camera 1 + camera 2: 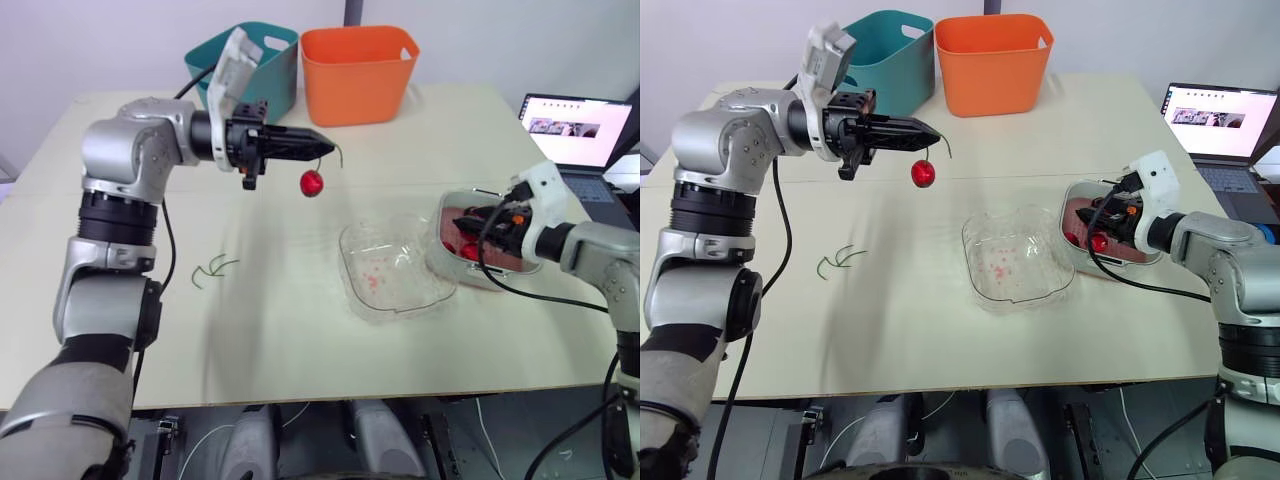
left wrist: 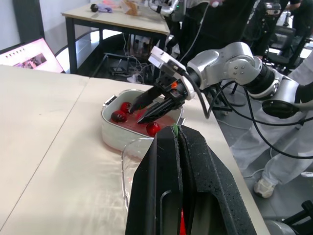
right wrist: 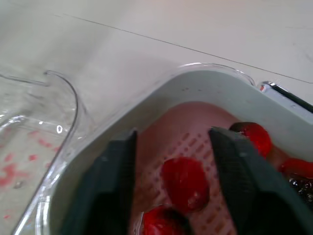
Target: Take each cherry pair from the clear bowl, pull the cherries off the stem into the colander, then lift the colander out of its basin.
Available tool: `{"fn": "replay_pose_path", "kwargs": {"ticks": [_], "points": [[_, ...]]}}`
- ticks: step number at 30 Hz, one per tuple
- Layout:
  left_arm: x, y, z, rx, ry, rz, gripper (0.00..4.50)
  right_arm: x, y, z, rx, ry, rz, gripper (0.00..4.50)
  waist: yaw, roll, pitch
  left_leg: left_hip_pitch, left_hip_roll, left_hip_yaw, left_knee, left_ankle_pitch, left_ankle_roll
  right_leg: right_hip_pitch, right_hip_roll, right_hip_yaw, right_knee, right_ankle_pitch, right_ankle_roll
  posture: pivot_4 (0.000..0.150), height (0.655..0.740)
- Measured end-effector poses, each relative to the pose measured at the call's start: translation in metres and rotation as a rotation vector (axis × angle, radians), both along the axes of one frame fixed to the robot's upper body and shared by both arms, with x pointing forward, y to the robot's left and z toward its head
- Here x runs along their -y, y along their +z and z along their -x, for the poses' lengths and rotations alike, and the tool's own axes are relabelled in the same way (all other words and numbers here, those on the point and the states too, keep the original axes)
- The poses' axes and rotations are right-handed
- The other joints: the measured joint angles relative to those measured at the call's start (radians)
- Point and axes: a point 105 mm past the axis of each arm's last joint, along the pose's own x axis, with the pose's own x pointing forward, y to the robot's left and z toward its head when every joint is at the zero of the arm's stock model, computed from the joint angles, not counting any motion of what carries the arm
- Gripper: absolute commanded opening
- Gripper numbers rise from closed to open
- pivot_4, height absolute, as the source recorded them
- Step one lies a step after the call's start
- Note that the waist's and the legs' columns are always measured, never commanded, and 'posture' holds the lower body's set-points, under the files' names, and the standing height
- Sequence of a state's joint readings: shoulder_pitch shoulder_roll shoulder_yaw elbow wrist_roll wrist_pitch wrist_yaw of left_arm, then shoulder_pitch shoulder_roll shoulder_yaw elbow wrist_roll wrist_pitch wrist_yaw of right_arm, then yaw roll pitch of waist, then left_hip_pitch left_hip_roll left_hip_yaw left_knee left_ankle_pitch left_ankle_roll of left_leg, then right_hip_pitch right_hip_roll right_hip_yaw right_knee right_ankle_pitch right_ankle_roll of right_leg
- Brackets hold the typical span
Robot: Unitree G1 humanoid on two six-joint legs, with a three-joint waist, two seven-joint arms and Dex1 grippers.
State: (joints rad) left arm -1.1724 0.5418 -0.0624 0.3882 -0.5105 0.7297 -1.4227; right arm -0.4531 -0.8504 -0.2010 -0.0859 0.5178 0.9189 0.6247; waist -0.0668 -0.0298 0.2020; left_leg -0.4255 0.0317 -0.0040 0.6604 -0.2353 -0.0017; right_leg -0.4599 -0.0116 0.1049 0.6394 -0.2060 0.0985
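Our left gripper pinches a stem, its cherry dangling below the tips. Our right gripper gapes over the colander, straddling a loose cherry.

Table layout, mid-run
Ctr: clear plastic bowl; just R, pink perforated colander in white basin; behind: teal plastic bin, orange plastic bin; L: green stems.

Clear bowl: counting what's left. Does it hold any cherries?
No, the clear bowl shows only red smears inside.
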Motion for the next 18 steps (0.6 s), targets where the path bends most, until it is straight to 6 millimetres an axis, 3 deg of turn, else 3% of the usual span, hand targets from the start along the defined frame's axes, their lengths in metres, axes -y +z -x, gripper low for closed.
{"fn": "replay_pose_path", "kwargs": {"ticks": [2,6,11,16,18], "points": [[0.0,0.0,0.0,0.0,0.001,0.0,0.0,0.002,0.0,-0.001,0.009,-0.013,0.012,4.13,0.0,0.0,0.0,0.0,0.0,0.0,0.0,0.0,0.0,0.0,0.0,0.0,0.0,0.0,0.0,0.15,0.74],[0.0,0.001,0.001,0.01,-0.001,-0.004,0.0,0.006,0.005,-0.005,0.038,-0.043,0.014,4.13,-0.002,0.0,0.0,0.0,0.0,0.0,0.0,0.0,0.0,0.0,0.0,0.0,0.0,0.0,0.0,0.15,0.74],[-0.001,0.002,0.001,0.014,0.0,-0.006,0.0,-0.004,0.049,-0.011,0.226,-0.034,-0.084,4.13,-0.002,0.0,0.0,0.0,0.0,0.0,0.0,0.0,0.0,0.0,0.0,0.0,0.001,0.0,0.0,0.15,0.74],[-0.001,0.003,0.002,0.02,0.0,-0.007,0.0,-0.072,0.08,0.014,0.178,0.308,-0.302,4.13,-0.002,0.0,0.0,0.0,0.0,-0.002,0.0,0.0,0.0,0.0,0.0,-0.001,0.001,0.0,0.0,0.15,0.74],[-0.001,0.004,0.002,0.025,0.0,-0.008,0.0,-0.093,0.082,0.022,0.163,0.4,-0.3,4.13,-0.002,0.0,0.0,0.0,0.0,-0.001,0.0,0.0,0.0,0.0,0.0,-0.001,0.001,0.0,0.0,0.15,0.74]]}}
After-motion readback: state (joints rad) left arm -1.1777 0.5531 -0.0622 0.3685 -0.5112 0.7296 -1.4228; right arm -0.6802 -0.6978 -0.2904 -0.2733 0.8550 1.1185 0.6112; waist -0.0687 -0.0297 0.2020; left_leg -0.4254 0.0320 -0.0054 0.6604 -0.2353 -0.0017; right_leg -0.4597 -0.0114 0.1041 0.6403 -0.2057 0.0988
